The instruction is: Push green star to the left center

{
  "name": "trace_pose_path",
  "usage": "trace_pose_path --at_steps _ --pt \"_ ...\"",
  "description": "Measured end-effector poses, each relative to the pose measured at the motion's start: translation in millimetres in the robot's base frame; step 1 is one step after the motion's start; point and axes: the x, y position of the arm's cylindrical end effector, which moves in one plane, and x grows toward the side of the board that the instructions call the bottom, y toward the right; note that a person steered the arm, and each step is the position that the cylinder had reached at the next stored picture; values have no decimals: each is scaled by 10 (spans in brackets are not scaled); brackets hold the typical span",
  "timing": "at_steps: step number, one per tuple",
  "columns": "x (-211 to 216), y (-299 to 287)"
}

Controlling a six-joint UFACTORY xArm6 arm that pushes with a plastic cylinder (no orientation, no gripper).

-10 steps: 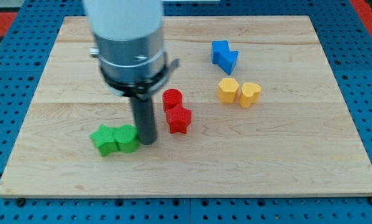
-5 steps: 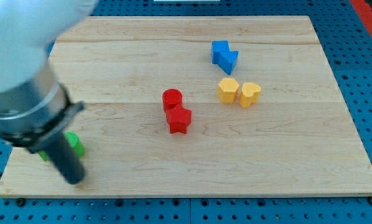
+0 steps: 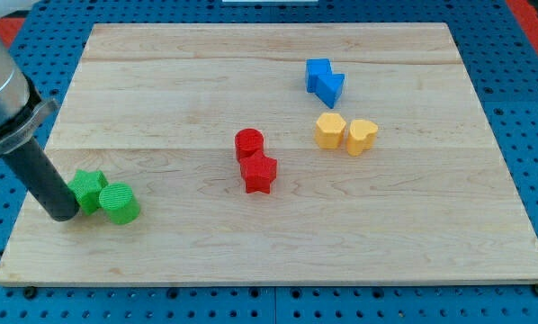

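Observation:
The green star [image 3: 89, 189] lies near the board's lower left, touching a green round block [image 3: 120, 203] on its right. My tip [image 3: 62, 214] stands just left of the star, against its left side. The dark rod rises from there to the arm at the view's upper left.
A red cylinder [image 3: 248, 143] and a red star [image 3: 259, 174] sit together at the middle. Two blue blocks [image 3: 324, 79] lie at the upper right, with a yellow hexagon [image 3: 330, 130] and a yellow heart [image 3: 362, 136] below them. The board's left edge [image 3: 37, 180] is close to my tip.
The two green blocks have gone from the lower middle to the lower left. My tip went from their right side across to their left side.

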Motion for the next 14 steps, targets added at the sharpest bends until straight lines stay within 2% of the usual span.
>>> trace_pose_path --at_steps 2,3,4,5,6,7,8,10,11,12,13,14 --pt "-74 902" --pt "-521 706" --pt "-630 18" --pt "-402 589" --pt "40 604" --pt "259 73" --pt "54 -219" --pt "-704 -115" --pt "-955 -115" --pt "-973 -102" --pt "-1278 -50" --pt "-1129 37"
